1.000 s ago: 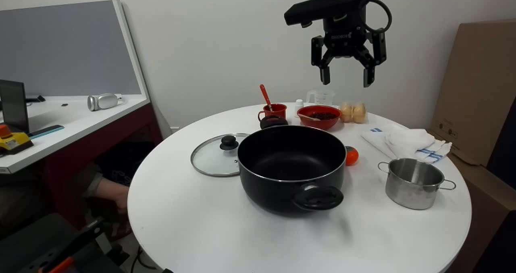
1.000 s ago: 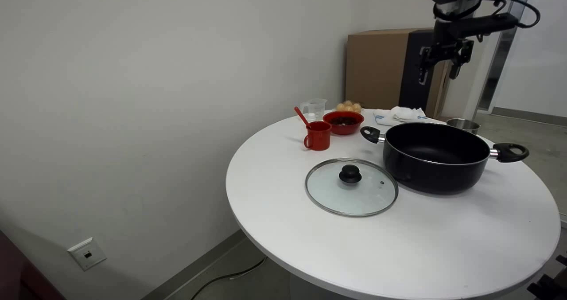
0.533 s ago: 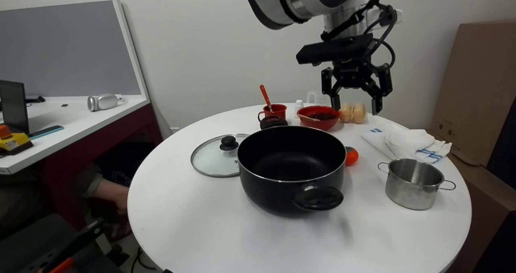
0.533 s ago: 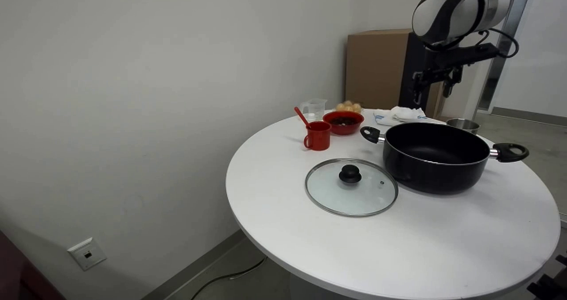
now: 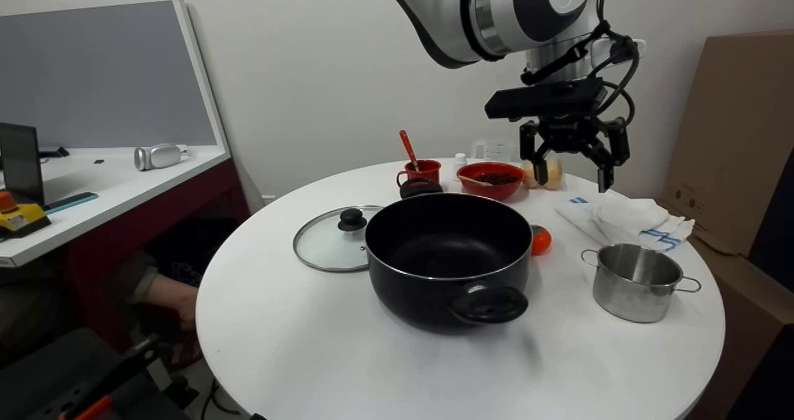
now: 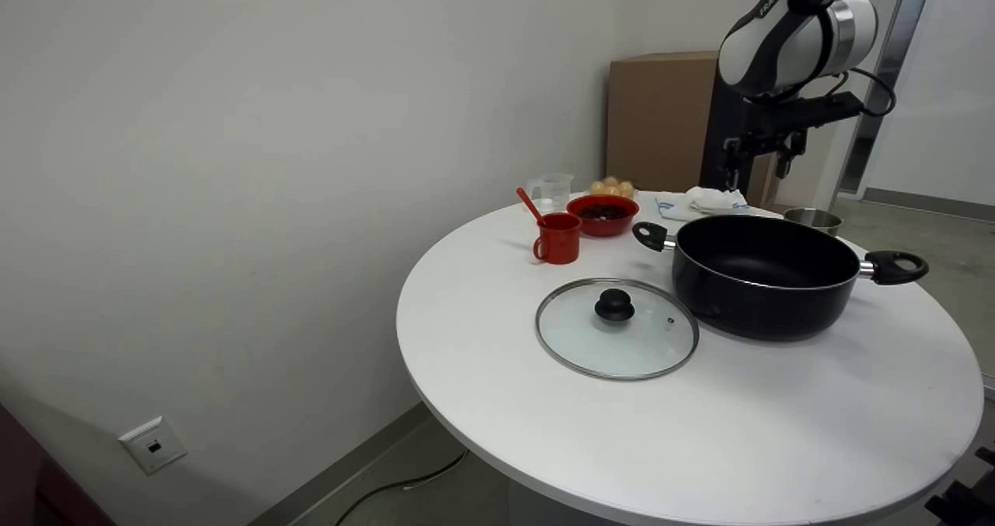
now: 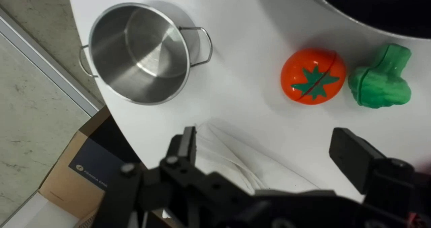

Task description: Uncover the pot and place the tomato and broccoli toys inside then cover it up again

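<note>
The black pot [image 5: 434, 302] stands uncovered on the white table; its inside looks empty in both exterior views [image 6: 766, 312]. The glass lid [image 6: 598, 343] with a black knob lies flat on the table beside it [image 5: 325, 249]. The tomato [image 7: 313, 76] is red with a green star, beside the pot; in an exterior view it shows partly behind the pot [image 5: 541, 240]. The green broccoli [image 7: 382, 81] lies right beside the tomato, near the pot's rim; the pot hides it in both exterior views. My gripper [image 5: 574, 179] is open and empty, above the far table side over the cloth [image 7: 264, 133].
A small steel pot [image 7: 141, 56] stands near the table edge. A white and blue cloth [image 5: 633, 218] lies below the gripper. A red bowl [image 5: 505, 187], red mug [image 6: 560, 242], eggs [image 6: 612, 188] and measuring cup [image 6: 552, 190] stand at the back. A cardboard box [image 5: 732, 141] stands beyond the table.
My arm has come down towards the table, and the open gripper has moved down and, in an exterior view, to the right. The pot, lid and tomato have not moved.
</note>
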Available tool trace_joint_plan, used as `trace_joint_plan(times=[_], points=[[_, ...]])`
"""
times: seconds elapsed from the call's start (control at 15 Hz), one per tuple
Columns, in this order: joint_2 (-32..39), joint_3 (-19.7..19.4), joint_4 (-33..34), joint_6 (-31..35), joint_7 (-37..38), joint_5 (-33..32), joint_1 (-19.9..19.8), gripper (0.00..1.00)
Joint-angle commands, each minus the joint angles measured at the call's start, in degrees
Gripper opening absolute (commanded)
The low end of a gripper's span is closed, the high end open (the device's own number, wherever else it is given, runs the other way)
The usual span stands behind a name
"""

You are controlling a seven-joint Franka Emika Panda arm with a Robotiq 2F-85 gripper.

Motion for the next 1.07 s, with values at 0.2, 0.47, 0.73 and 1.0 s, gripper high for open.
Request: trace_joint_plan(times=[0.2,0.47,0.73,1.0], points=[[5.3,4.1,8.1,-5.3,-4.8,3.8,-2.5,1.00],[7.2,6.4,10.8,-7.7,-7.7,5.7,-2.9,1.00],[9.5,6.5,12.8,-10.2,-8.0,6.3,-3.0,1.00],[11.4,5.8,13.2,-11.2,-7.5,5.5,-2.8,1.00]])
